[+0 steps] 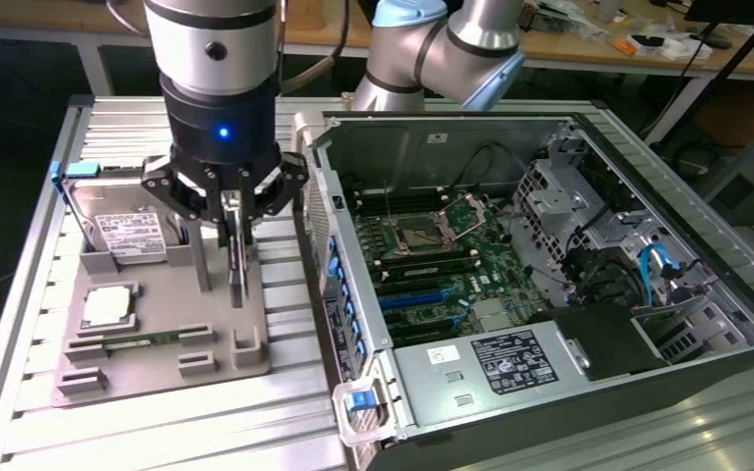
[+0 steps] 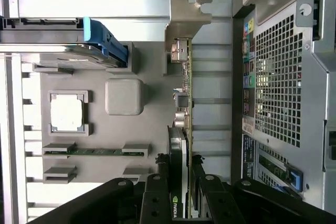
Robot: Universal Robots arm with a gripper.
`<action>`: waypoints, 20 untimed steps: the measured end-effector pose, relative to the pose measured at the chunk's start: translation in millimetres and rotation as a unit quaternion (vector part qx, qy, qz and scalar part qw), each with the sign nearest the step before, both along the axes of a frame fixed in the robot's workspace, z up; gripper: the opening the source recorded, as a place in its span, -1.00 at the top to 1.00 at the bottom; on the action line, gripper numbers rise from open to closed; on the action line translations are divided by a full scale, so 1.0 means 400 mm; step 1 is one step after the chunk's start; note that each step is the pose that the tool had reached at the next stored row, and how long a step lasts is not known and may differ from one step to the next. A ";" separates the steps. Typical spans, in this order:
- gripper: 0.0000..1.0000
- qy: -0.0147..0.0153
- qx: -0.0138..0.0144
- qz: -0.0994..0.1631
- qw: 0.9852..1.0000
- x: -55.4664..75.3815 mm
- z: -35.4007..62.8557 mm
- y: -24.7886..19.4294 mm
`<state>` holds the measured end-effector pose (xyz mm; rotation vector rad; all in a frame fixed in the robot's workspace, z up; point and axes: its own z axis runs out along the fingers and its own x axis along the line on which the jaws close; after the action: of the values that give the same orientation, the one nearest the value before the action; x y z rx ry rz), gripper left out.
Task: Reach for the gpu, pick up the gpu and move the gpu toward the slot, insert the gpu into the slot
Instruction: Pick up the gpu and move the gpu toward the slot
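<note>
The gpu point(image 1: 237, 280) is a thin dark card standing edge-on over the grey holder tray point(image 1: 154, 378), at the exterior view's left. My gripper point(image 1: 235, 231) comes down on it from above, one finger pressed against each flat side, shut on the card. In the wrist view the gpu point(image 2: 184, 93) runs away from my gripper point(image 2: 179, 192) to its silvery end bracket point(image 2: 186, 17). I cannot tell whether the card's lower edge still rests in the tray. The blue slot point(image 1: 414, 292) lies on the green motherboard inside the open computer case point(image 1: 534, 358), off toward the exterior view's right.
The tray also holds a silver hard drive point(image 1: 122, 231), a square processor point(image 1: 109, 306) and a green memory stick point(image 1: 141, 340). The case's perforated metal side wall point(image 2: 278, 87) rises close beside the card. Cables and drive cages crowd the case interior.
</note>
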<state>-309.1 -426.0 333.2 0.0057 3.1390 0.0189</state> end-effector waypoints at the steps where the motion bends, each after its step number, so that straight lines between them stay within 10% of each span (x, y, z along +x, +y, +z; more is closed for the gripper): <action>1: 0.47 0.000 0.000 0.000 1.000 0.000 0.018 0.000; 20: 0.47 0.000 0.000 0.000 1.000 -0.001 0.192 0.000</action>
<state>-309.5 -426.1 410.0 0.0056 3.1390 0.0189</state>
